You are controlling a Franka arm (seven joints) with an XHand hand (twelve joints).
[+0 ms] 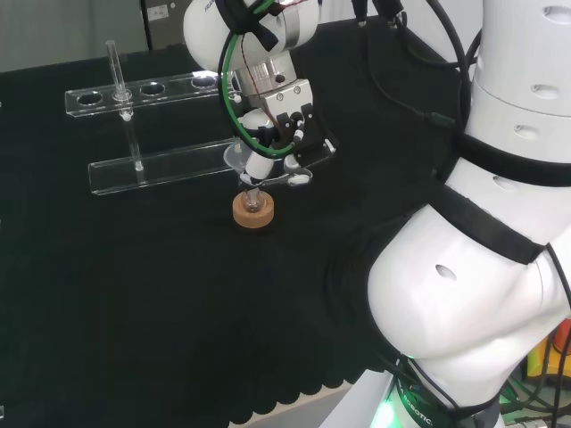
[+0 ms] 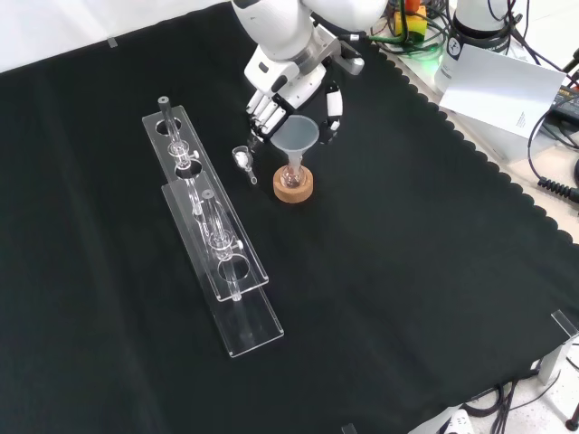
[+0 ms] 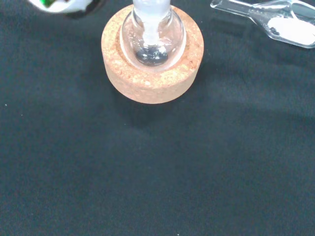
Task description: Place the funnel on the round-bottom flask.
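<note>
No text clear enough to read

Even, bright overhead light, black cloth (image 2: 407,271) matte with no glare, soft shadow beside the cork ring (image 3: 152,73) in the wrist view, small highlights on the flask (image 3: 153,37) in that ring, blurred white hand part (image 3: 59,5) nearby

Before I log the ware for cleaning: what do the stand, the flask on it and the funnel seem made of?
Stand: cork, by its tan, speckled, matte grain. Flask: clear and glossy with highlights, probably glass. Funnel: translucent, milky, duller; looks like plastic, though frosted glass is possible.
</note>
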